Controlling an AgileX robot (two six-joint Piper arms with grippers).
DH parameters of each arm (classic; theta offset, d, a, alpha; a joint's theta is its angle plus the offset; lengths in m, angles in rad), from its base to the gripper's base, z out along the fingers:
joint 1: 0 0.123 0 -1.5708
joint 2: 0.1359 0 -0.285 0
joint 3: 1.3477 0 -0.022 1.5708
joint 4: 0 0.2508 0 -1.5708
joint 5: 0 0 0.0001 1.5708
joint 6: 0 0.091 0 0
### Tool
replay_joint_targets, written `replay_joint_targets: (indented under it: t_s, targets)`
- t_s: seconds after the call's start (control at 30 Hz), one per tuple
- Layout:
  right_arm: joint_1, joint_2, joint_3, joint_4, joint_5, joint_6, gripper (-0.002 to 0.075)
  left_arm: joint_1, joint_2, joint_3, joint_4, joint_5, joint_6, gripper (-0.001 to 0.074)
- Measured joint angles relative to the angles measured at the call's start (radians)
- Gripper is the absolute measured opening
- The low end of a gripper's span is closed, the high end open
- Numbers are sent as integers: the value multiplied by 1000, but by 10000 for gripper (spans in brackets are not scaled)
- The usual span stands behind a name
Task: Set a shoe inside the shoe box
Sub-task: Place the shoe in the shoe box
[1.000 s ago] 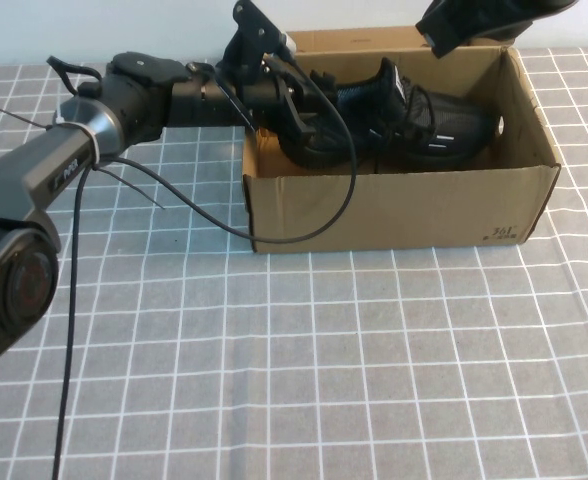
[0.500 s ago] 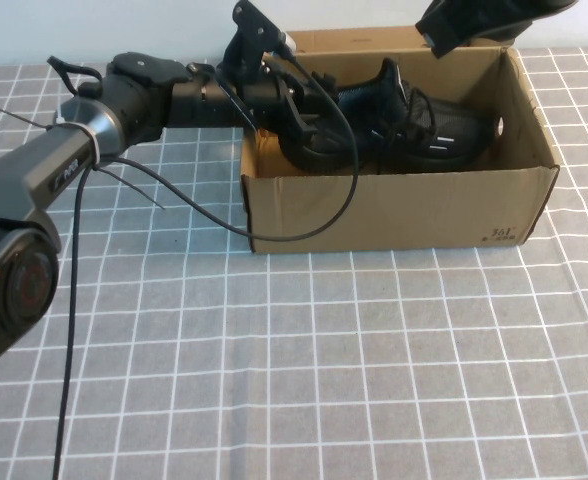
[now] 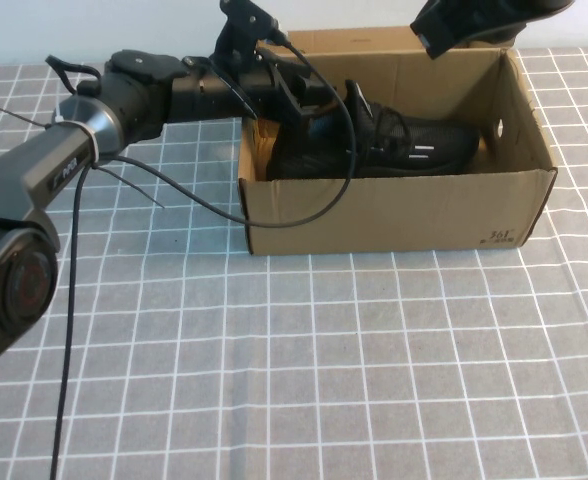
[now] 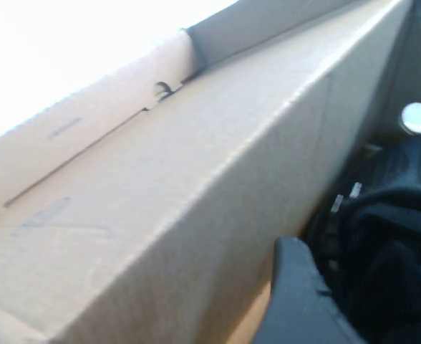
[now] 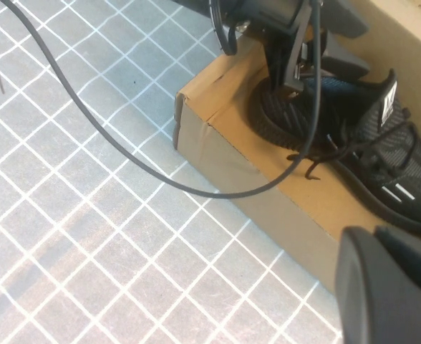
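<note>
Evidently, the shoe [image 3: 379, 145] was found lying flat in the shoe box [image 3: 394, 210], lengthwise, toe toward the robot's right. The left gripper [image 3: 296, 98] was seen parted over the heel; the right gripper [image 3: 464, 22], closed and empty, was held above the back wall.

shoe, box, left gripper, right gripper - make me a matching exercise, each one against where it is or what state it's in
Column 1:
1. shoe
2. box
3. left gripper
4. right gripper

Column 2:
A. up at the box's far right corner, shut
B. on the checked cloth, open at the top
C. lying flat inside the box, white dashes on its side
D. over the box's left end, above the shoe's heel, jaws apart

Pairs: 1-C, 2-B, 3-D, 4-A
</note>
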Motion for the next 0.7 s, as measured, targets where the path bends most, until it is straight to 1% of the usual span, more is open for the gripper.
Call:
replay_joint_targets:
  t_s: [0.23,0.33,0.4,0.6,0.63,0.7]
  targets:
    - [0,0,0,2,0,0,-16,0,0,0,-6,-21,-48,368]
    - [0,0,0,2,0,0,-16,0,-6,0,5,-19,-122,344]
    - [0,0,0,2,0,0,-16,0,-26,0,43,-15,-187,295]
    - [0,-9,0,2,0,0,-16,0,-142,0,249,36,-397,63]
    - [0,-11,0,2,0,0,-16,0,-167,0,293,49,-435,40]
    - [0,-22,0,2,0,0,-16,0,-218,0,373,75,-500,18]
